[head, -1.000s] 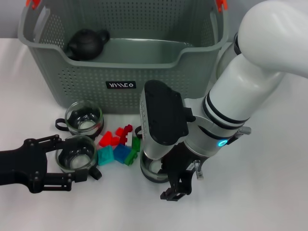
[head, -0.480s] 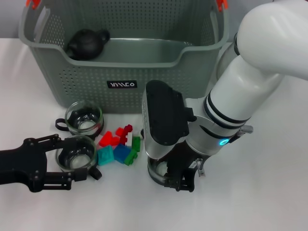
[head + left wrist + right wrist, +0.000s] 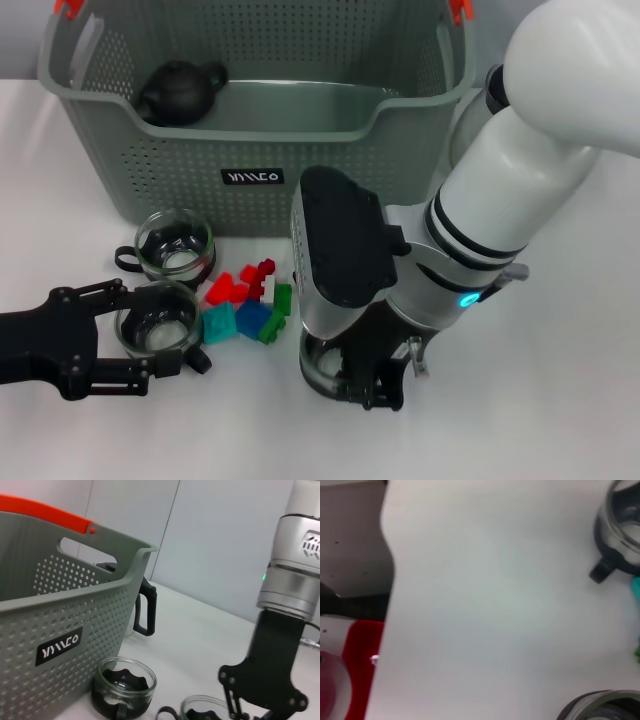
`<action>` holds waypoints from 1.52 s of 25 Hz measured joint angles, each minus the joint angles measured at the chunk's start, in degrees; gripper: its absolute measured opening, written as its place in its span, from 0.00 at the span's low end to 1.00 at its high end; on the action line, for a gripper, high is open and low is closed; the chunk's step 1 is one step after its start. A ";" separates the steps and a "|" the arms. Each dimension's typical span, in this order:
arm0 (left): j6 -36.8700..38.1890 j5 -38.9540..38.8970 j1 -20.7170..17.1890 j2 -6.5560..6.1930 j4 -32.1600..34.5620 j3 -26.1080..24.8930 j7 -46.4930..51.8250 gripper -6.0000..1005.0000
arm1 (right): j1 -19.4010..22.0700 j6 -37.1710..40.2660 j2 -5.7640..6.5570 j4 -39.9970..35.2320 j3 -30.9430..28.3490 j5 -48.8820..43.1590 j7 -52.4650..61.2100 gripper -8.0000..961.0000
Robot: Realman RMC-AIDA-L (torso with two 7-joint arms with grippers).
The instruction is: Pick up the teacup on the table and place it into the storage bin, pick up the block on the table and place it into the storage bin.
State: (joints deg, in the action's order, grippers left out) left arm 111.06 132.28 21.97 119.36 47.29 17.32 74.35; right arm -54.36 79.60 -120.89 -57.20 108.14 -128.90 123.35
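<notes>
The grey-green storage bin (image 3: 250, 150) stands at the back, with a dark teapot (image 3: 180, 90) inside it. Four glass teacups sit in front of it. My left gripper (image 3: 140, 332) is open, low at the front left, with one teacup (image 3: 157, 328) below its fingers. A second teacup (image 3: 175, 243) stands just behind it. My right gripper (image 3: 372, 388) is shut on the rim of the third teacup (image 3: 322, 365). Red, teal, blue and green blocks (image 3: 248, 303) lie in a pile between the cups.
A black-handled vessel (image 3: 145, 607) stands at the bin's right end. My bulky right arm (image 3: 500, 200) hangs over the table's right half. The right wrist view shows the table edge with a red object (image 3: 364, 670) beyond it.
My right gripper rose slightly at the third teacup and its fingers closed at the rim; the cup shifted a little. The left arm and the cup below it have not moved.
</notes>
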 joint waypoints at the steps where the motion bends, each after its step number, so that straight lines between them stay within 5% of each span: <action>1: 0.03 0.00 -0.01 0.00 0.03 0.00 -0.01 0.92 | 0.24 0.81 0.04 -0.73 -0.06 0.32 -0.02 0.07; 12: 0.51 0.88 -0.15 0.00 0.43 -0.43 -0.10 0.92 | 4.51 14.87 0.54 -15.84 -13.46 3.42 0.26 0.07; 22: 0.87 1.34 -0.15 0.00 0.43 -0.44 -0.18 0.92 | -0.67 19.80 0.57 -20.80 -29.19 7.09 1.45 0.07; 31: 1.07 1.33 -0.20 0.00 0.20 -0.13 -0.26 0.92 | -4.34 6.04 0.59 -18.71 -35.93 4.84 1.99 0.07; 38: 2.14 2.24 -0.22 0.04 0.45 -0.45 -0.69 0.92 | -11.02 -5.77 0.66 -5.71 -38.44 -6.64 6.83 0.07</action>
State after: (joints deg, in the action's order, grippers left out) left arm 113.19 134.52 21.75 119.40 47.74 16.87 73.66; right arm -65.38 73.82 -120.24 -62.91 69.69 -135.54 130.19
